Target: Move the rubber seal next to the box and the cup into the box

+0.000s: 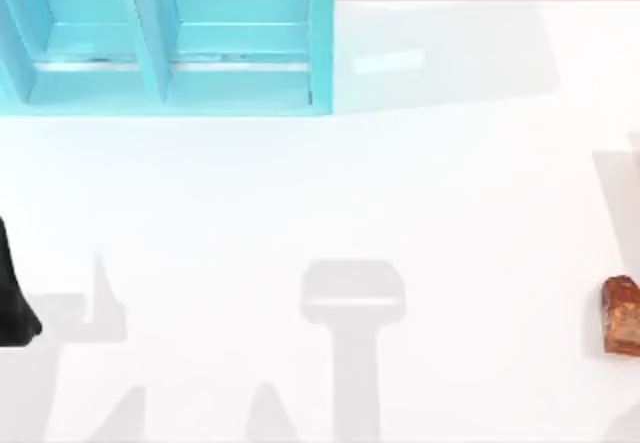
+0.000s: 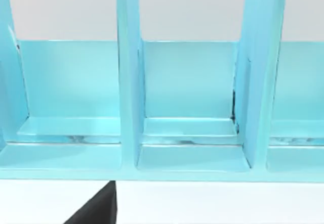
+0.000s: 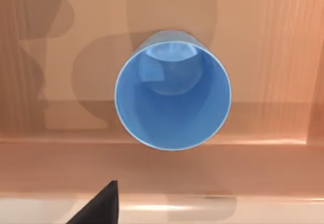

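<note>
While the small plain blue plastic cup [image 3: 172,96] sits upright inside a brown wooden box [image 3: 263,57], seen from the right wrist, the red-brown mottled rubber seal [image 1: 621,313] remains far right on the white table [image 1: 300,203]. Neither tool's opening can be told.

- We see a made-up computer scene, not a real room. The white counter [image 1: 300,213] is smooth and plain, with flat grey shadows on it.
- A bright blue-green rack [image 1: 160,38] with open slots stands at the far left of the counter. Its walls look like one flat paint colour.
- A small red-brown rubber seal [image 1: 621,313] stands alone near the right edge.
- In the right wrist view, a blue cup [image 3: 172,95] sits in a brown wooden box [image 3: 263,57].
</note>
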You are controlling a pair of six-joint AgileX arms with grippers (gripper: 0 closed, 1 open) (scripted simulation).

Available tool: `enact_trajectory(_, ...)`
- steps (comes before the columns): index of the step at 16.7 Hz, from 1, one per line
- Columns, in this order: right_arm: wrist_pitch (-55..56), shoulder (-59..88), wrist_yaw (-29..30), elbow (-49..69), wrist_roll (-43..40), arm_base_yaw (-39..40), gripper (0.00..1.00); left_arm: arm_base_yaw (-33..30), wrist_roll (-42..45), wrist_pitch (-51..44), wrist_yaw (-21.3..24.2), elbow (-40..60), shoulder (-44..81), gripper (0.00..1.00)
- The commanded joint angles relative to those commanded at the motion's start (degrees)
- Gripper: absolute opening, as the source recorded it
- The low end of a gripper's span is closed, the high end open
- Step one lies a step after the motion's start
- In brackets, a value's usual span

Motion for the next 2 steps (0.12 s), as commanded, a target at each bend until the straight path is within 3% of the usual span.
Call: enact_trajectory(2, -1.4, -0.1, -0.9, 0.8, 0.1, -0.1, 1.00, 0.0, 0.0, 0.0, 0.0, 0.0, 0.0, 1.00)
